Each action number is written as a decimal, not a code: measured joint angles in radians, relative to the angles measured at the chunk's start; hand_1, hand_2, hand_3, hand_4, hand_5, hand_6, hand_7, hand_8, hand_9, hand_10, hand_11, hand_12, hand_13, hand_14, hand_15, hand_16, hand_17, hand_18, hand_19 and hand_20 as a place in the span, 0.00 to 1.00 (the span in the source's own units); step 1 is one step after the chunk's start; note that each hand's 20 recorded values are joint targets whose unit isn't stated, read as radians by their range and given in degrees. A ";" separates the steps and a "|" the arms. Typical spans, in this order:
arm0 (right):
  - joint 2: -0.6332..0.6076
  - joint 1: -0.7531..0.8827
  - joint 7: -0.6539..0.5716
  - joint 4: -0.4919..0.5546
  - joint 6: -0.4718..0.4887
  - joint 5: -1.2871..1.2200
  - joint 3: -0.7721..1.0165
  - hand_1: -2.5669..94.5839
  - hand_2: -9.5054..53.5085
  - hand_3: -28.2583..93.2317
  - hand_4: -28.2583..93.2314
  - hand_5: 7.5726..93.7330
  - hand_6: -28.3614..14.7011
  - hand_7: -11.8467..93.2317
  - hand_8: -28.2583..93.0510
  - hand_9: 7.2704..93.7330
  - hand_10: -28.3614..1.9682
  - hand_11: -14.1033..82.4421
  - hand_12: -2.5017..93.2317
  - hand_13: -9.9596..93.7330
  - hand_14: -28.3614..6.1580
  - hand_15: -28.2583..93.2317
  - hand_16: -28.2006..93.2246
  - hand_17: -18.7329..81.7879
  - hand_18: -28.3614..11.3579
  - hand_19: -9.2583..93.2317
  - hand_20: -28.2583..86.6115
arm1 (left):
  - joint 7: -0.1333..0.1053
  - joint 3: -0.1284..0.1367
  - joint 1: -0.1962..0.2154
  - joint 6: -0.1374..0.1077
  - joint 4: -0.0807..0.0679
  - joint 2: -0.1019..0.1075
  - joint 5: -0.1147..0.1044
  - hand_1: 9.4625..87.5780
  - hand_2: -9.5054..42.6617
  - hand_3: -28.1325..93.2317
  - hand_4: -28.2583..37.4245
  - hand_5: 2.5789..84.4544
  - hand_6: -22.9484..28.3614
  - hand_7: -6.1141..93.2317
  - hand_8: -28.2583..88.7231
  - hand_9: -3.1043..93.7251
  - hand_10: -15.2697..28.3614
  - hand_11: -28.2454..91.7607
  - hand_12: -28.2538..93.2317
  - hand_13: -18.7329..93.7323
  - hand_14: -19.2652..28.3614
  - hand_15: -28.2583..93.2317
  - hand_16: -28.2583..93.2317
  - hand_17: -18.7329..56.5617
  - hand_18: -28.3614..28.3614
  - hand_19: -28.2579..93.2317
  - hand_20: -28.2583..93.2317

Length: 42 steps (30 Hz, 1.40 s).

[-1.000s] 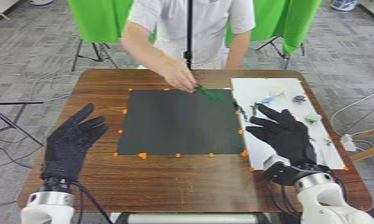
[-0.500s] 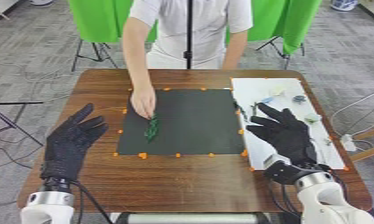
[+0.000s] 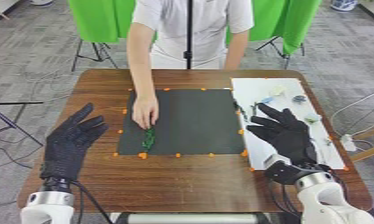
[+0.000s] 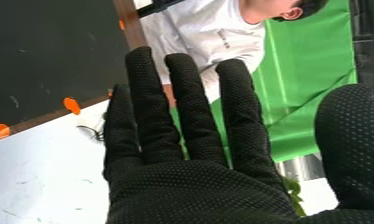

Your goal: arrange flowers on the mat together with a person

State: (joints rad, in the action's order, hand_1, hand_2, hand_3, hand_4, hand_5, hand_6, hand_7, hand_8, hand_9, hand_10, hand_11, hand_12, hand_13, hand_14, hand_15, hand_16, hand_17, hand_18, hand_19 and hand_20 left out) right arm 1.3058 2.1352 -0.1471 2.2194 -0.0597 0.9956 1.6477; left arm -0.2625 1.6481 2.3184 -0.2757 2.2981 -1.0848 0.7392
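In the head view, a person's hand holds a green leafy sprig (image 3: 149, 139) low over or on the left part of the dark mat (image 3: 197, 122). My left hand (image 3: 70, 145) is open above the table's left side, beside the mat. Over the white sheet (image 3: 268, 90) on the right, my right hand (image 3: 286, 137) is open and holds nothing. Pale blossoms (image 3: 278, 91) and a grey-blue flower (image 3: 299, 99) lie on that sheet, past my right hand's fingers. In the right wrist view, my right hand (image 4: 197, 185) has its fingers straight and its thumb apart.
The brown table (image 3: 188, 182) surrounds the mat, and orange tape pieces (image 3: 143, 155) line the mat's edges. A thin black pole (image 3: 189, 37) rises at the far edge. The person's arm (image 3: 141, 70) reaches across the far side of the table.
The person's hand has carried the sprig from the mat's far right corner to its left part, then nearer to me along that side. Both of my hands have stayed still.
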 measured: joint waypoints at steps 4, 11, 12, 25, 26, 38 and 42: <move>0.000 0.001 0.000 0.000 0.000 0.000 0.001 0.18 0.30 0.85 0.01 0.46 0.66 0.26 0.12 0.50 0.39 0.29 0.17 0.48 0.28 0.51 0.35 0.24 0.24 0.46 0.42 | -0.002 0.000 0.000 -0.001 0.000 0.000 -0.001 0.18 0.33 0.86 0.09 0.47 0.66 0.14 0.18 0.46 0.84 0.46 0.34 0.43 0.99 0.71 0.17 0.19 0.94 0.72 0.35; 0.000 0.001 0.000 0.001 0.001 0.002 0.003 0.18 0.30 0.85 0.01 0.46 0.67 0.26 0.12 0.51 0.39 0.29 0.17 0.48 0.28 0.51 0.35 0.23 0.24 0.46 0.42 | -0.005 0.000 0.000 -0.001 0.000 0.001 -0.002 0.19 0.33 0.86 0.09 0.47 0.66 0.14 0.18 0.46 0.84 0.46 0.33 0.43 0.99 0.71 0.17 0.19 0.94 0.72 0.35; 0.000 0.001 0.000 0.001 0.001 0.003 0.003 0.18 0.31 0.85 0.01 0.46 0.66 0.26 0.12 0.51 0.39 0.29 0.17 0.48 0.28 0.51 0.35 0.23 0.24 0.46 0.42 | -0.005 0.000 0.000 -0.001 0.000 0.001 -0.002 0.19 0.33 0.86 0.09 0.48 0.66 0.14 0.18 0.46 0.84 0.46 0.33 0.43 0.99 0.71 0.17 0.19 0.94 0.72 0.35; 0.000 0.000 -0.001 0.006 0.000 0.007 0.006 0.19 0.30 0.85 0.01 0.46 0.66 0.26 0.12 0.51 0.39 0.30 0.17 0.48 0.28 0.51 0.35 0.23 0.22 0.47 0.42 | -0.006 -0.001 0.000 -0.002 0.000 0.001 -0.002 0.18 0.33 0.86 0.09 0.47 0.66 0.14 0.18 0.46 0.84 0.46 0.33 0.43 0.99 0.71 0.17 0.19 0.94 0.72 0.35; 0.000 0.000 -0.001 0.006 0.000 0.007 0.006 0.19 0.30 0.85 0.01 0.46 0.66 0.26 0.12 0.51 0.39 0.30 0.17 0.48 0.28 0.51 0.35 0.23 0.22 0.47 0.42 | -0.006 -0.001 0.000 -0.002 0.000 0.001 -0.002 0.19 0.33 0.86 0.09 0.47 0.66 0.14 0.18 0.46 0.84 0.46 0.33 0.43 0.99 0.71 0.17 0.19 0.94 0.72 0.35; 0.000 0.000 -0.002 0.007 -0.001 0.008 0.008 0.19 0.30 0.85 0.01 0.46 0.66 0.25 0.12 0.51 0.39 0.30 0.17 0.48 0.28 0.51 0.35 0.23 0.22 0.47 0.41 | -0.005 -0.001 0.000 -0.002 0.000 0.000 -0.002 0.18 0.32 0.86 0.09 0.48 0.66 0.14 0.18 0.46 0.84 0.46 0.33 0.43 0.99 0.71 0.17 0.19 0.94 0.72 0.36; -0.001 0.000 -0.002 0.007 -0.003 0.008 0.007 0.19 0.30 0.85 0.01 0.46 0.66 0.26 0.12 0.51 0.39 0.30 0.17 0.48 0.28 0.51 0.35 0.23 0.22 0.47 0.41 | -0.005 -0.001 0.000 -0.002 0.000 0.000 -0.002 0.19 0.32 0.86 0.09 0.48 0.66 0.14 0.18 0.46 0.84 0.46 0.33 0.43 0.99 0.71 0.17 0.19 0.94 0.72 0.36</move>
State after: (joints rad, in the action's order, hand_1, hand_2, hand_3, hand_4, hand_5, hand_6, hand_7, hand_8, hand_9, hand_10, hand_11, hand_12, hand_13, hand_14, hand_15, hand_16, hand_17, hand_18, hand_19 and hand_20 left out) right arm 1.3048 2.1348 -0.1493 2.2265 -0.0630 1.0032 1.6549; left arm -0.2680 1.6468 2.3184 -0.2777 2.2980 -1.0848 0.7369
